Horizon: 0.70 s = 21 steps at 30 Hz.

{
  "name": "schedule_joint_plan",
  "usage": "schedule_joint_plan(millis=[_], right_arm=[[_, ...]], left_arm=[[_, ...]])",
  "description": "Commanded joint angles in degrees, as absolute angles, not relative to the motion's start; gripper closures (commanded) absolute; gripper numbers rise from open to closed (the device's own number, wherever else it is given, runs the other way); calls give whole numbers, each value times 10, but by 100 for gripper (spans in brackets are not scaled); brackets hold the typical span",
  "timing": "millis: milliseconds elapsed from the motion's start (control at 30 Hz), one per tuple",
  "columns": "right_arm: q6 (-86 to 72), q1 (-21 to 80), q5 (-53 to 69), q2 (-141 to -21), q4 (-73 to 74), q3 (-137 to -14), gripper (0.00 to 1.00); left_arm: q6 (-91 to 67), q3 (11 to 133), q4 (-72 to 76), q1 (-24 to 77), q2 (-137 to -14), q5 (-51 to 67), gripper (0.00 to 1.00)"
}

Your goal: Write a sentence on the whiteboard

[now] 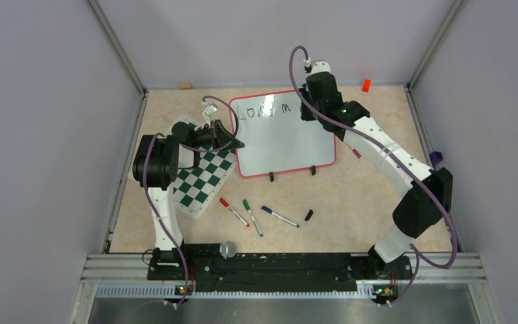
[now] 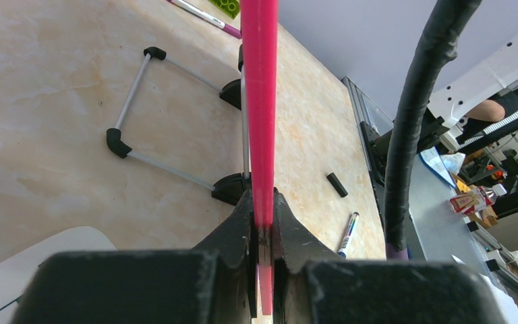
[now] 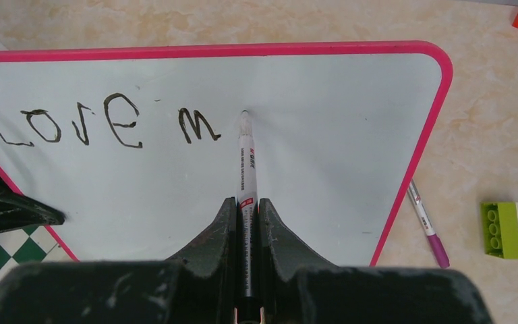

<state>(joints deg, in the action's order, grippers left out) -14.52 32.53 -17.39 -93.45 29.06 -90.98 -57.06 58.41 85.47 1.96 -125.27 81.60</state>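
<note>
The whiteboard stands tilted on its black feet at the back middle of the table, and its red frame runs between the jaws of my left gripper. That gripper is shut on the board's left edge. My right gripper is shut on a white marker. The marker's tip touches the whiteboard just right of the last letter. The sentence reads "Love m" in black along the top.
A green-and-white checkered mat lies left of the board. Red, green and blue markers and a black cap lie in front. A purple marker and a green-and-white brick lie to the right.
</note>
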Motion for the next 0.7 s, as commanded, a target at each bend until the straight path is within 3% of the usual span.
schedule_joint_plan(millis=[0,667], right_arm=[[-139,318,-166,-945,284,-946,100],[-147,317,-129,-959,292,-946,100]], left_arm=[[-541,588,928,22,-1246,831,100],[-537,584,928,22,-1244,829,100]])
